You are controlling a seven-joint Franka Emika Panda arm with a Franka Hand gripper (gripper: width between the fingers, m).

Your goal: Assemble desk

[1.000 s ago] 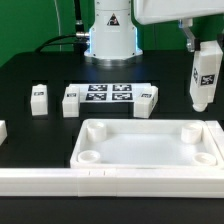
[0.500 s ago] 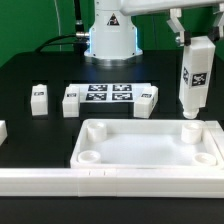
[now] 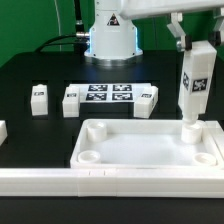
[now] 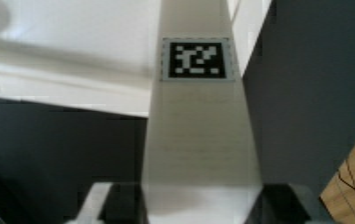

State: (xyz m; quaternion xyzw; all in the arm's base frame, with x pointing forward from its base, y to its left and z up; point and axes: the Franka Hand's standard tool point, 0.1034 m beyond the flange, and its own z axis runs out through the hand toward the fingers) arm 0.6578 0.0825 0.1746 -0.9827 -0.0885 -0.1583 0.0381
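Observation:
The white tray-like tabletop (image 3: 150, 150) lies underside up in the front middle, round sockets at its corners. My gripper (image 3: 196, 52) is shut on the top of a white square leg (image 3: 193, 90) with a black-and-white tag. The leg hangs upright, its lower end at the tabletop's far socket on the exterior view's right (image 3: 190, 128). In the wrist view the leg (image 4: 199, 130) runs out from between the fingers toward the tabletop's rim (image 4: 49, 70). Three more legs lie on the table: one (image 3: 39, 97), one (image 3: 70, 101) and one (image 3: 146, 101).
The marker board (image 3: 108, 95) lies behind the tabletop, between two legs. A long white border rail (image 3: 60, 180) runs along the front edge. The robot base (image 3: 110, 35) stands at the back. A white piece (image 3: 2, 130) shows at the exterior view's left edge.
The gripper has moved the leg toward the exterior view's left, from hanging off to the right over to the tabletop's far right socket.

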